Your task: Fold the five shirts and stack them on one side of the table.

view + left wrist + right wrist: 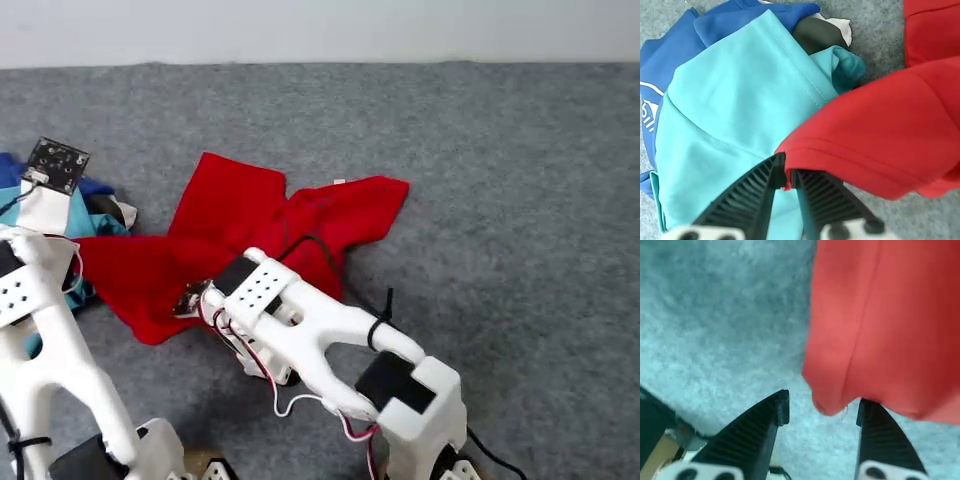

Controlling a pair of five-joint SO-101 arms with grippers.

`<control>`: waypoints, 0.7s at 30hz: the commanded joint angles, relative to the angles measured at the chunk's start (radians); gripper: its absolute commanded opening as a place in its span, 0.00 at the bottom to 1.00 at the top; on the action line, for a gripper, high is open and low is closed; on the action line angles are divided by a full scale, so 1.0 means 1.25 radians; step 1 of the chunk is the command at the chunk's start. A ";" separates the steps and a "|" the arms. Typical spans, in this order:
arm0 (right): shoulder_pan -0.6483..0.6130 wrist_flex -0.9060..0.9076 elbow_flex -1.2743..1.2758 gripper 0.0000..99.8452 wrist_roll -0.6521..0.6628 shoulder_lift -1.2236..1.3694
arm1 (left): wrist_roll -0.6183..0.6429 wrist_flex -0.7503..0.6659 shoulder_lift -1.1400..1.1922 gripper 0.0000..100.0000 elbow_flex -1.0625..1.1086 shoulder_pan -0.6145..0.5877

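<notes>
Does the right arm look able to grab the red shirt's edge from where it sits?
Probably yes. The right gripper is open with a corner of the red shirt between its jaws, and nothing else is in the way.

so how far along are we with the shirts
Nothing looks folded yet. In hand: the red shirt lies rumpled on the table, left gripper shut on its hem, right gripper open around a corner. Left: the teal shirt, blue shirt and others lie bunched together, so all folding and stacking remains.
</notes>
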 commanded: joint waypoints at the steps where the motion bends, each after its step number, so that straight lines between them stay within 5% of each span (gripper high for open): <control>1: 0.014 -0.014 -0.007 0.16 -0.012 0.010 | -0.004 -0.011 -0.027 0.01 -0.006 -0.005; 14: 0.089 0.046 -0.074 0.01 -0.006 0.009 | -0.002 -0.010 -0.032 0.01 -0.004 -0.004; 21: 0.149 0.191 -0.228 0.01 0.020 -0.045 | 0.018 0.087 -0.033 0.01 -0.089 0.014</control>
